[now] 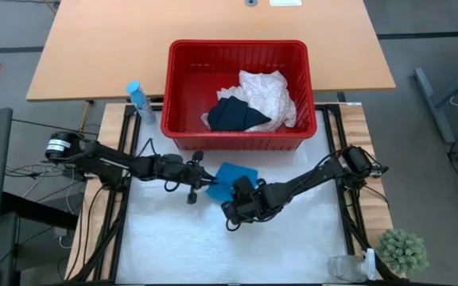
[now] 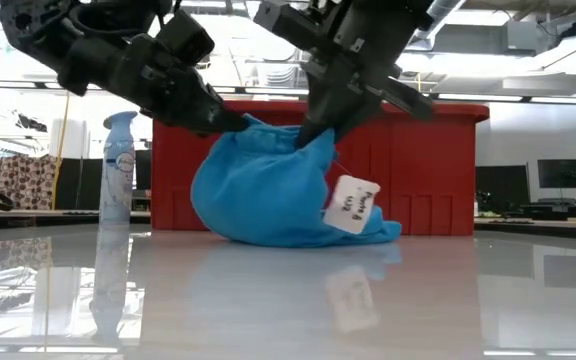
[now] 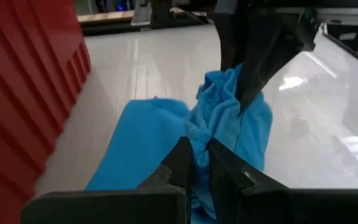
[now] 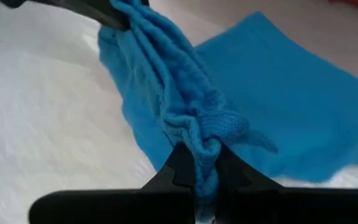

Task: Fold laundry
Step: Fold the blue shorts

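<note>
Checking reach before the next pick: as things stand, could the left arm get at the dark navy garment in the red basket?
Probably not right now. The left gripper is shut on the turquoise garment, sharing it with the right gripper. The dark navy garment lies uncovered in the red basket, beside the cream lacy cloth, so only the basket's wall stands between.

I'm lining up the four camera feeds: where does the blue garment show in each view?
High view: blue garment at centre, just below the red basket, between both grippers.
Low view: at centre, hanging from both grippers, basket behind.
Left wrist view: centre, pinched in the left gripper.
Right wrist view: fills the middle, pinched in the right gripper.
Shared landmark: the red basket, just a bit of it at the top right corner in the right wrist view.
</note>
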Controlling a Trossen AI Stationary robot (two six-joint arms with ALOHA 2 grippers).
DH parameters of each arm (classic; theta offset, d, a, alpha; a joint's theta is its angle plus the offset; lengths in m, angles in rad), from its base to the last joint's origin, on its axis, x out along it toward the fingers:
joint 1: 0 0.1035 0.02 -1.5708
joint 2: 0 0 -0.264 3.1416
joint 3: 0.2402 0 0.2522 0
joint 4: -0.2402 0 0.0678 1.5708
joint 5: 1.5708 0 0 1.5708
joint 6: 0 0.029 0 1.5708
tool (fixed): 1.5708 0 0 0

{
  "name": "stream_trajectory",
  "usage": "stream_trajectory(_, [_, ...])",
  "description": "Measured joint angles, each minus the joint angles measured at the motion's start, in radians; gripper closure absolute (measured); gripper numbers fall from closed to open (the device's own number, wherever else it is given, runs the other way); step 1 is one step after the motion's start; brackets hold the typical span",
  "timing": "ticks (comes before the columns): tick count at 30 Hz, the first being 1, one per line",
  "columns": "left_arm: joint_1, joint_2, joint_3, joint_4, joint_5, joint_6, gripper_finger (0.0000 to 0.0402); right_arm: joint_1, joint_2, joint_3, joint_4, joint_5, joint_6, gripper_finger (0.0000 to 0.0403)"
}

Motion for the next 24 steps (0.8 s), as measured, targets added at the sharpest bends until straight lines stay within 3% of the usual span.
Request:
stream_trajectory(4, [0.002,0.119,0.000,0.133,-0.027,-0.014,0.0385,-0.002,0.002,-0.003,-0.016,-0.002,0.015,0.0361])
stream_trajectory(8, [0.003,0.201,0.009,0.209,-0.133,-0.007,0.0385,-0.015,0.002,-0.002,-0.091,0.004,0.106,0.0361])
stream_trajectory(13, [0.012,0.221,0.046,0.205,-0.175,0.039,0.0385,-0.036,0.002,-0.001,-0.190,0.043,0.204,0.0361])
stream_trajectory(24, [0.082,0.221,0.111,0.126,-0.173,0.114,0.0385,-0.106,0.006,-0.001,-0.214,0.037,0.190,0.0361])
